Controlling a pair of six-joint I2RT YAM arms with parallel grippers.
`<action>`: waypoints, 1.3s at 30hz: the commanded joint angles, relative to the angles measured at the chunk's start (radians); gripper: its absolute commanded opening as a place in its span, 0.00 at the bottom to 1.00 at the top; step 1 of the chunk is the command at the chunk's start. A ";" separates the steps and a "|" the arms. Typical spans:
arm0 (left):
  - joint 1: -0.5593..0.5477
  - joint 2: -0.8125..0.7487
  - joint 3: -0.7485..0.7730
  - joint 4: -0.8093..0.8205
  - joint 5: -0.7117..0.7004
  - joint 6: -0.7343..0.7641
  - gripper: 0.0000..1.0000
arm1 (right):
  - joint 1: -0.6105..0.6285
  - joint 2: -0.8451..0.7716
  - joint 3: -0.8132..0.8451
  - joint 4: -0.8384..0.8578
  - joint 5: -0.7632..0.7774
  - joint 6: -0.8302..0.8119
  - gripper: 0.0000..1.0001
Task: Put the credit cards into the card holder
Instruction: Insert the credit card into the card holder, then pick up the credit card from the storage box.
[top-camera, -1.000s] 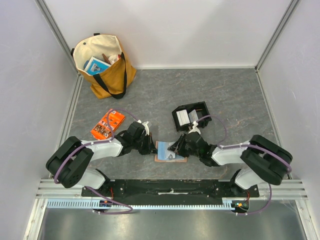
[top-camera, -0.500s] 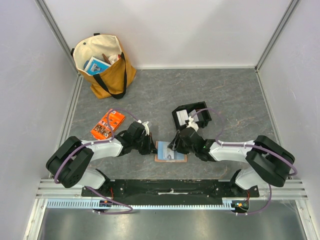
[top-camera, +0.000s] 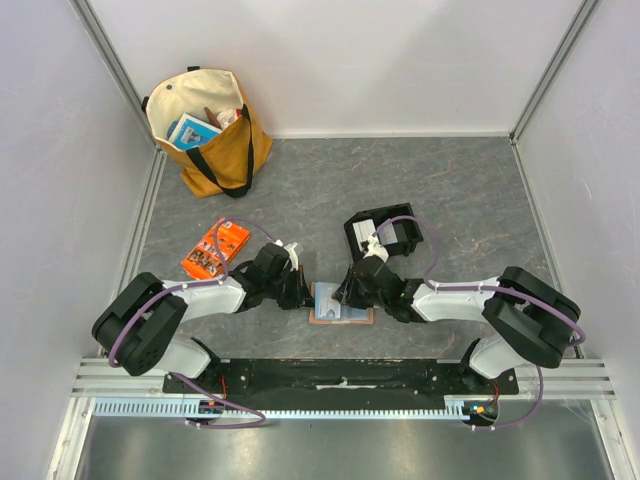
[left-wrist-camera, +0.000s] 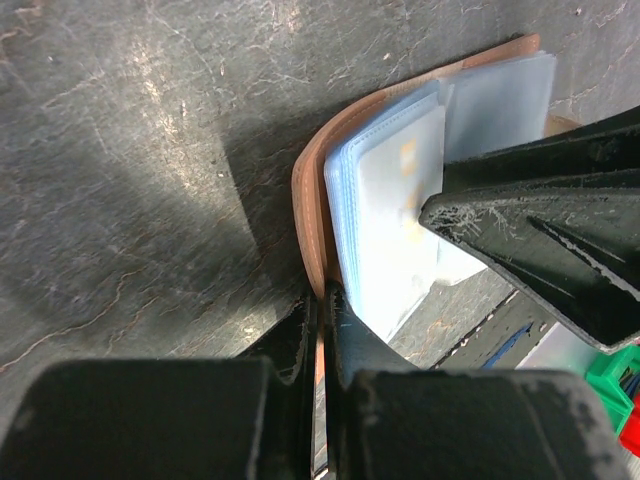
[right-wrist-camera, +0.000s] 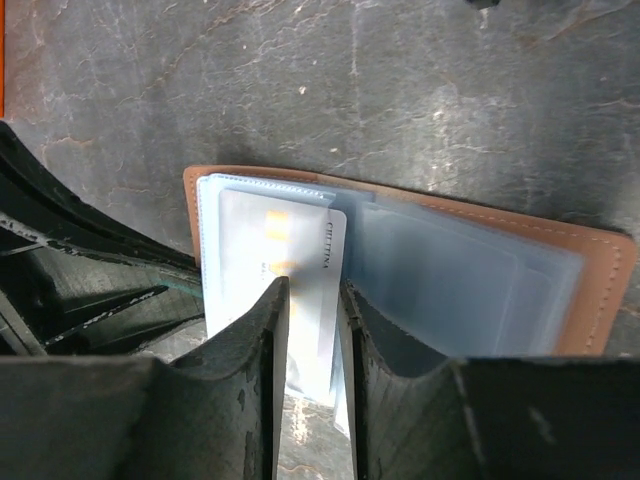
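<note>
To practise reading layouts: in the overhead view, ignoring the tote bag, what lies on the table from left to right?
Orange printed packet → left end effector → tan-brown leather card holder → black plastic two-compartment tray.

One card holder (right-wrist-camera: 460, 285), folks, and just one credit card (right-wrist-camera: 300, 250) showing. One black tray (top-camera: 383, 233), its pale contents too small to count. One orange packet (top-camera: 215, 250), one tote bag (top-camera: 205, 135), one surface (top-camera: 470, 190).
</note>
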 joint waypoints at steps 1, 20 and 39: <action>-0.002 0.027 -0.026 -0.081 -0.066 0.018 0.02 | 0.022 -0.023 0.019 0.036 -0.039 -0.016 0.30; -0.005 -0.024 -0.033 -0.101 -0.074 0.024 0.02 | -0.251 -0.223 0.301 -0.409 0.195 -0.358 0.59; -0.002 -0.015 -0.029 -0.101 -0.068 0.029 0.02 | -0.551 0.184 0.516 -0.357 -0.204 -0.489 0.71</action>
